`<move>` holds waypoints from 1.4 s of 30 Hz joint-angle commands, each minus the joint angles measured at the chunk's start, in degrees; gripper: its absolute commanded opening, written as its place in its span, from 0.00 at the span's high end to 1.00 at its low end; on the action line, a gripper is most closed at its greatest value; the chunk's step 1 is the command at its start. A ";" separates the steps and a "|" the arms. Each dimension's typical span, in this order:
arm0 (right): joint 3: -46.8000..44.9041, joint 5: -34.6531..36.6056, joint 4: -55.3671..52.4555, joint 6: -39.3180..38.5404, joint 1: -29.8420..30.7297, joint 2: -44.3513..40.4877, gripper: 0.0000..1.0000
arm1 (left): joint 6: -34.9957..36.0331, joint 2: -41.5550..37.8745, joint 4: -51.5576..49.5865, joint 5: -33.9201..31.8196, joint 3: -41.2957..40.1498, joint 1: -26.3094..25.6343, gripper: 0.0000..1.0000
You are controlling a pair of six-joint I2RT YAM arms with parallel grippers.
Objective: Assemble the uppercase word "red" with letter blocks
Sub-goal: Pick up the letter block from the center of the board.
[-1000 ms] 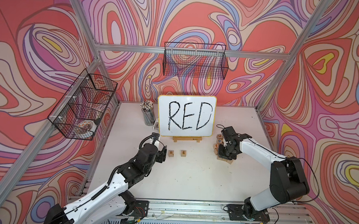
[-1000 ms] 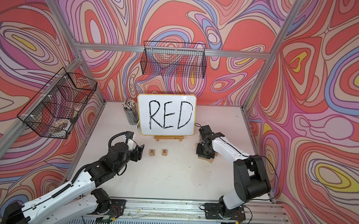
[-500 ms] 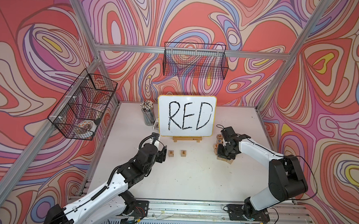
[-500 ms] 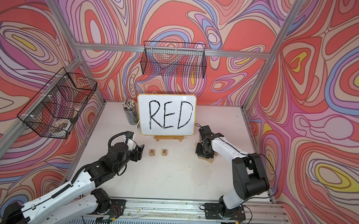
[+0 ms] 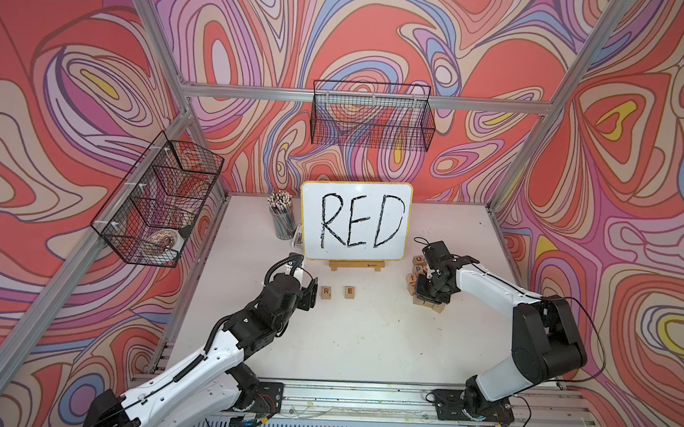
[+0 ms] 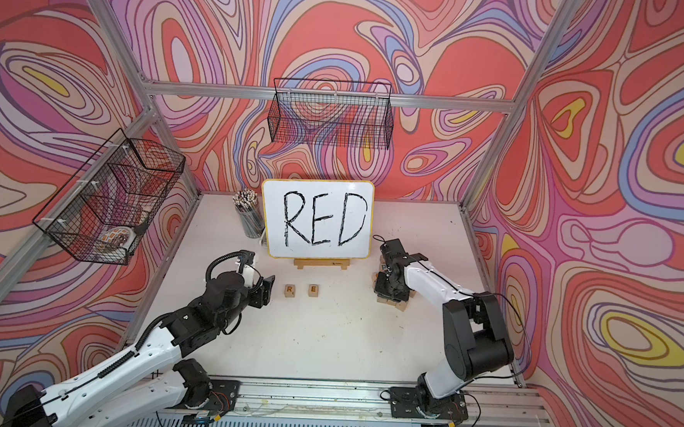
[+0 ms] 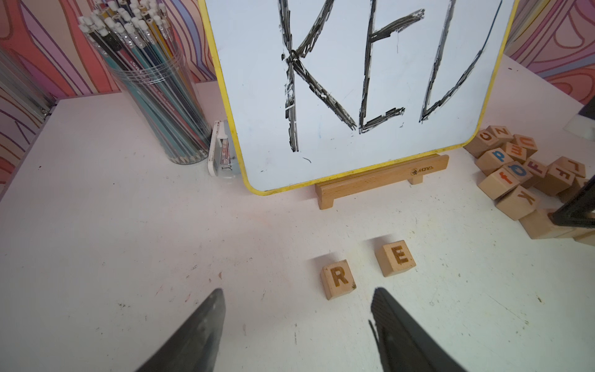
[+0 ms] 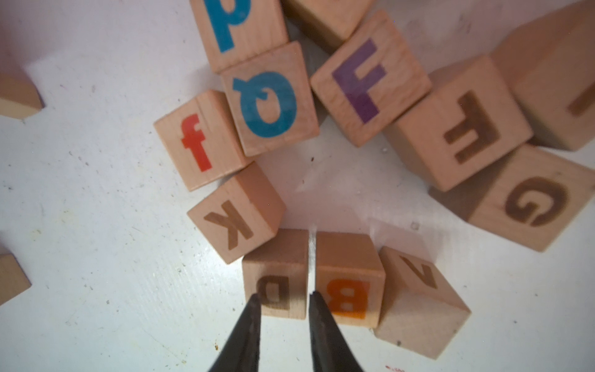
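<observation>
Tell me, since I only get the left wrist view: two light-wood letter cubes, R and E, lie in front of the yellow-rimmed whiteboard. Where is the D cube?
Observer: The right wrist view shows the light-wood D cube in the pile of wooden letter cubes, right beside the orange-lettered B cube.
Reviewer: Is the right tool on it?
Observer: Yes. The right tool is shut on the D cube, with one finger in the narrow gap to the B cube.
Reviewer: Does anything else crowd it?
Observer: A brown-lettered K cube meets one corner of the D cube.
</observation>
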 commanded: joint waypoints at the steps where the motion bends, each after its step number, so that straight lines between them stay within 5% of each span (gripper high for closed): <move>1: -0.77 1.22 -0.42 -0.52 -0.34 -0.96 0.71 | 0.17 -0.90 0.61 -0.75 -0.64 0.27 0.26; 42: 1.78 2.75 0.11 0.65 2.07 2.11 0.56 | 0.26 -1.28 0.26 -1.03 -0.68 0.28 0.25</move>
